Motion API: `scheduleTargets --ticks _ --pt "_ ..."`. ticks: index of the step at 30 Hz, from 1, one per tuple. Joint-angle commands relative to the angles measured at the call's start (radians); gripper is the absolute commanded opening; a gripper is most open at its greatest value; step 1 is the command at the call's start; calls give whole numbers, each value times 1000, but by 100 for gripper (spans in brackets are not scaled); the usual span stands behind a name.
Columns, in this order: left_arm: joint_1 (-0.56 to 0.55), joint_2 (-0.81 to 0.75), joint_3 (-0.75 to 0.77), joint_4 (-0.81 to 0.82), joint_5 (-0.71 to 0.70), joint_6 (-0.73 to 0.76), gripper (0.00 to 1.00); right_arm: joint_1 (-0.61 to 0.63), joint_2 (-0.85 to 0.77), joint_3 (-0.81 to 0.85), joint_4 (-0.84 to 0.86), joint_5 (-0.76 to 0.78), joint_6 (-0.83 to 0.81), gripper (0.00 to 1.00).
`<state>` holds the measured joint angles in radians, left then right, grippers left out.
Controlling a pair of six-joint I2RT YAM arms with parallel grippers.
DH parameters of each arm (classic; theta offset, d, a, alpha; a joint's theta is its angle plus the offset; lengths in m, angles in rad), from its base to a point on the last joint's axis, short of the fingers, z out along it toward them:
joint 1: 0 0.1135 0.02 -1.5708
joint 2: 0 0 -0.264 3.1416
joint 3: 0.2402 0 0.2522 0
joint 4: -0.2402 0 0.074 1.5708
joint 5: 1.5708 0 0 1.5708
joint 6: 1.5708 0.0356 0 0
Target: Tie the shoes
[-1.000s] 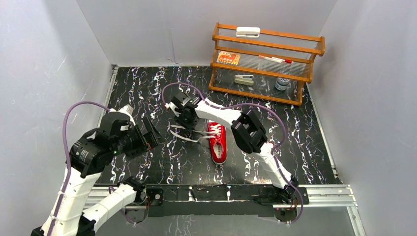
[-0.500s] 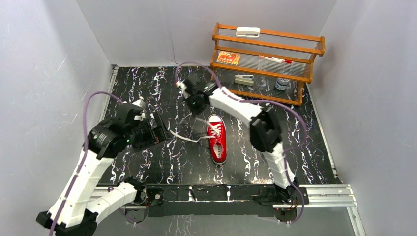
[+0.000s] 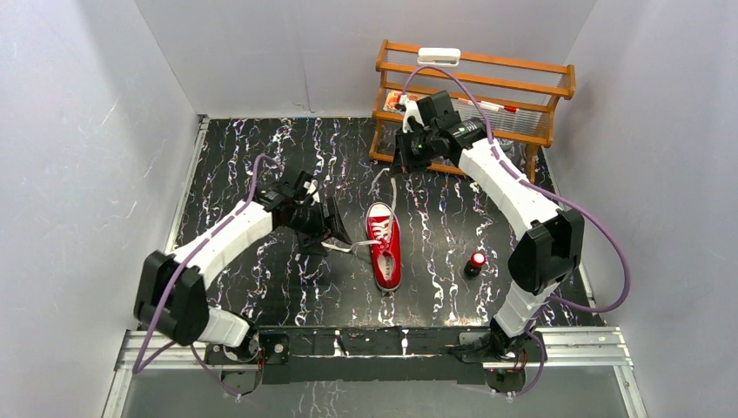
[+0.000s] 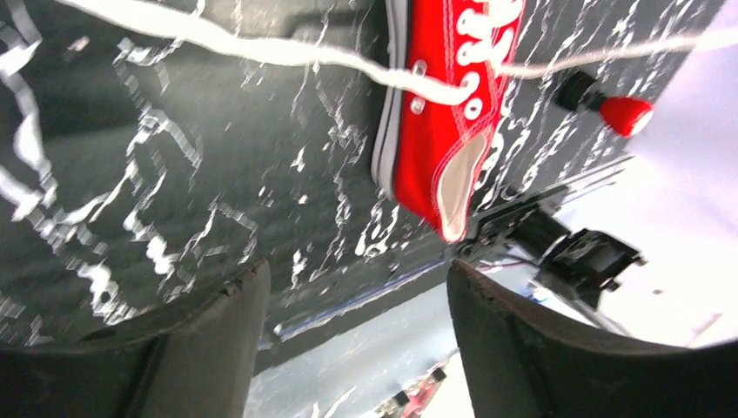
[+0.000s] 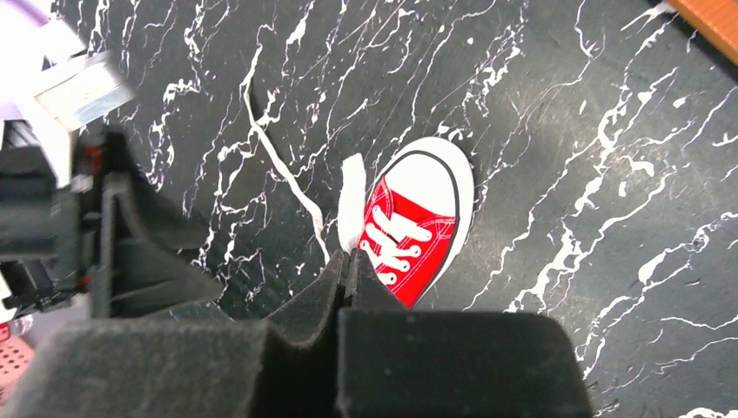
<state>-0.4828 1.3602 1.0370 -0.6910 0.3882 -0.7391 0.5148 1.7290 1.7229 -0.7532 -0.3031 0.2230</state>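
The red shoe (image 3: 384, 246) with its white toe cap lies in the middle of the black marbled table, toe pointing away. My right gripper (image 3: 399, 165) hovers beyond the toe, in front of the rack, shut on one white lace (image 5: 351, 202) that stretches up from the shoe (image 5: 416, 228). My left gripper (image 3: 336, 232) is just left of the shoe, open, with nothing between its fingers (image 4: 213, 335). The other lace (image 4: 261, 52) trails left from the shoe's (image 4: 452, 104) eyelets, past the left fingertips and outside the jaws.
A small red-and-black cylinder (image 3: 476, 264) stands right of the shoe. A wooden rack (image 3: 474, 109) with small items fills the back right, close behind the right gripper. Grey walls enclose the table on three sides, and a metal rail (image 3: 392, 341) runs along the near edge.
The right gripper shut on a lace and swung from left of the shoe back to the rack, drawing the lace taut. The left arm reached in toward the shoe's left side.
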Motion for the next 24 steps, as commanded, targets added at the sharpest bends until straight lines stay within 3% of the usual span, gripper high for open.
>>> scheduleTargets --ticks 1,3,6,8,11,13,15,16,19,24 --pt "32 78 -51 264 211 -62 69 -7 -22 1 -17 -82 -5 0" --pt "34 130 -49 382 286 -18 67 -12 -19 6 -28 -96 -8 0" --pt "34 214 -9 387 319 98 63 -13 -30 -15 -13 -139 -6 0" --pt "38 226 -55 492 403 135 56 -15 -40 -28 -2 -159 -5 0" --pt "59 245 -108 597 505 149 53 -25 -47 -25 -8 -177 -11 0" --pt "71 255 -93 546 470 204 59 -34 -57 -23 -6 -199 -14 0" --pt "83 261 -99 543 469 237 77 -38 -70 -32 0 -207 -16 0" --pt "93 264 -108 565 499 247 80 -40 -77 -40 5 -212 -16 0" --pt "127 271 -148 647 540 274 83 -44 -86 -56 13 -245 -14 0" --pt "146 279 -234 934 611 280 84 -45 -104 -64 9 -287 -1 0"
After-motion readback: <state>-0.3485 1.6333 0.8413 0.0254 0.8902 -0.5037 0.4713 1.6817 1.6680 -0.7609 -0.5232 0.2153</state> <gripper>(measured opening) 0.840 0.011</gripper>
